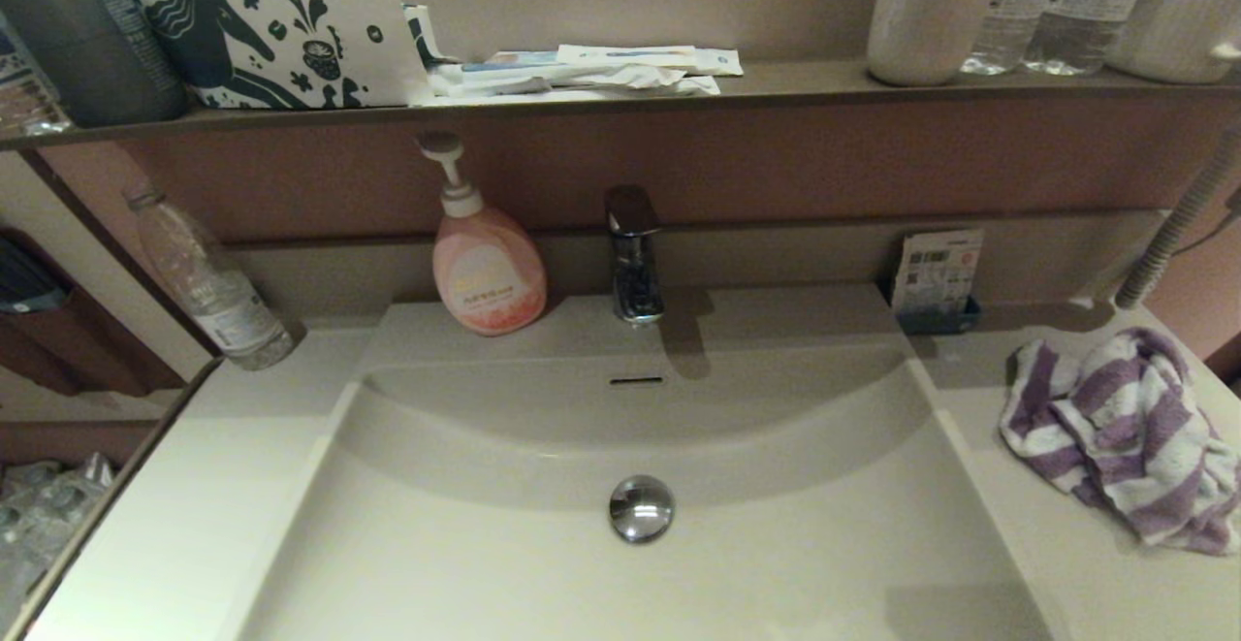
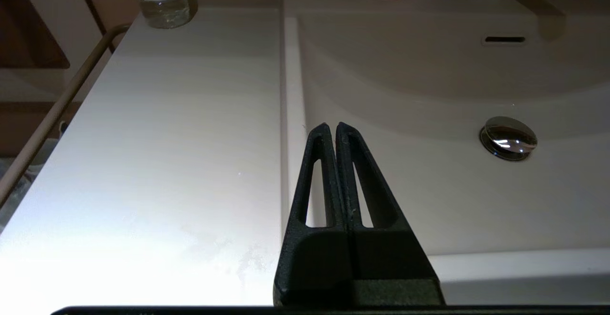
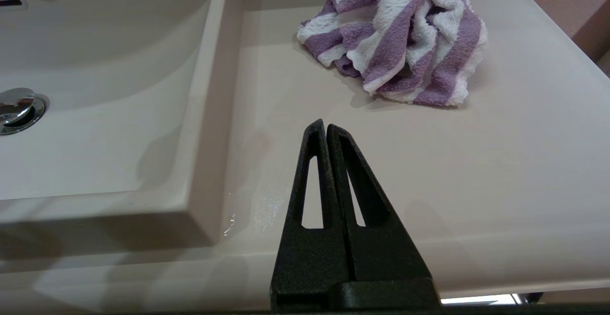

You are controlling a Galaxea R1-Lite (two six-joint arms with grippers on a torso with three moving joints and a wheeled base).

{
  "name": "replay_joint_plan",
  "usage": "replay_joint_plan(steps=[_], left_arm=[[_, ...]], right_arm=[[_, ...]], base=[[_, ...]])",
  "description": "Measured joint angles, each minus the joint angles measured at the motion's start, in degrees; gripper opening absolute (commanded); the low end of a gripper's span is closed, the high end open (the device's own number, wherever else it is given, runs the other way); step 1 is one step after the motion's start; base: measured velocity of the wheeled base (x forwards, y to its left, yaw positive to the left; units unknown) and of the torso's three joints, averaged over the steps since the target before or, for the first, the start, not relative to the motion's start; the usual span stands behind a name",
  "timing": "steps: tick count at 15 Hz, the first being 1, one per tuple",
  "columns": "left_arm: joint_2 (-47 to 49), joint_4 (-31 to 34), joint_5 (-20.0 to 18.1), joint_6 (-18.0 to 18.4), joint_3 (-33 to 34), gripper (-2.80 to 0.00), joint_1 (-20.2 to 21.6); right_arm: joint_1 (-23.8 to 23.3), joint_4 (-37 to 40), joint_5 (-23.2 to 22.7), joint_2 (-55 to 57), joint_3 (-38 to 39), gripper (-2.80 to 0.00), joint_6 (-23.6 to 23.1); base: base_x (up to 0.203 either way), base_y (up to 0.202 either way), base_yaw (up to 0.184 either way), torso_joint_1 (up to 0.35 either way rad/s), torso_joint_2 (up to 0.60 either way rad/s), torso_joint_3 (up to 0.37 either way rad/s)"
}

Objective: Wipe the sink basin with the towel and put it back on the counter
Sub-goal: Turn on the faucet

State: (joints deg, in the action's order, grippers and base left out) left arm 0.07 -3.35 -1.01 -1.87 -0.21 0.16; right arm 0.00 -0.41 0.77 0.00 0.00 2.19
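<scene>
Right wrist view, nearest first: the right gripper (image 3: 325,125) is empty, its two black fingers pressed together, poised above the front of the counter (image 3: 476,172) on the robot's right side. Ahead of it, farther back on that same stretch of counter, lies the towel (image 3: 400,43), a crumpled heap of purple and white stripes, well apart from the fingertips and touching nothing but the counter.

Left wrist view: the left gripper (image 2: 332,127) is likewise clenched on nothing, held over the seam where the left counter meets the sink basin (image 2: 429,186).

Head view: neither arm appears. The basin is wide, shallow and beige, with a round chrome drain stopper (image 1: 641,507) near its middle and a slot overflow (image 1: 636,381) in the curved back wall. Behind it stand a chrome faucet (image 1: 632,253) and a pink pump soap bottle (image 1: 487,268); a clear plastic bottle (image 1: 208,282) sits at the far left corner, and a dark shelf (image 1: 795,83) runs above.

Judging from this, the task has not begun: the towel is ungrasped and the basin unwiped. The step in hand looks like the approach to the towel. The next move calls for the right gripper to part its fingers, travel forward over the heap, descend and pinch a thick fold, so the cloth lifts as one bundle.
</scene>
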Motion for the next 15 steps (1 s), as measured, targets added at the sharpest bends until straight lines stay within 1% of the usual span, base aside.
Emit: replay_joint_plan(steps=[1,4,7,11,13,15], left_arm=[[0.02,0.18,-0.64,0.16,-1.54,-2.80,0.00],[2.03,0.22,-4.54,0.22,-8.00,-2.80,0.02],[6.55,-0.09,-5.72,0.08,-11.74,-2.80,0.05],[15.78,-0.81,-8.73,-0.11,-17.60,-2.80,0.02],[21.71,-2.88,-10.42,-0.02,-20.41,-2.80,0.05],[28.21,-6.99,-12.15,0.50,-21.74,-2.80,0.02]], right_arm=[[0.00,0.00,0.02,0.00,0.00,-2.80,0.00],[0.00,0.00,0.00,0.00,0.00,-2.80,0.00],[0.00,0.00,0.00,0.00,0.00,-2.80,0.00],[0.00,0.00,0.02,0.00,0.00,-2.80,0.00],[0.00,0.00,0.02,0.00,0.00,-2.80,0.00],[0.00,0.00,0.00,0.00,0.00,-2.80,0.00]], base=[[0.000,0.000,0.000,0.000,0.00,0.000],[0.000,0.000,0.000,0.000,0.00,0.000],[0.000,0.000,0.000,0.000,0.00,0.000],[0.000,0.000,0.000,0.000,0.00,0.000],[0.000,0.000,0.000,0.000,0.00,0.000],[0.000,0.000,0.000,0.000,0.00,0.000]])
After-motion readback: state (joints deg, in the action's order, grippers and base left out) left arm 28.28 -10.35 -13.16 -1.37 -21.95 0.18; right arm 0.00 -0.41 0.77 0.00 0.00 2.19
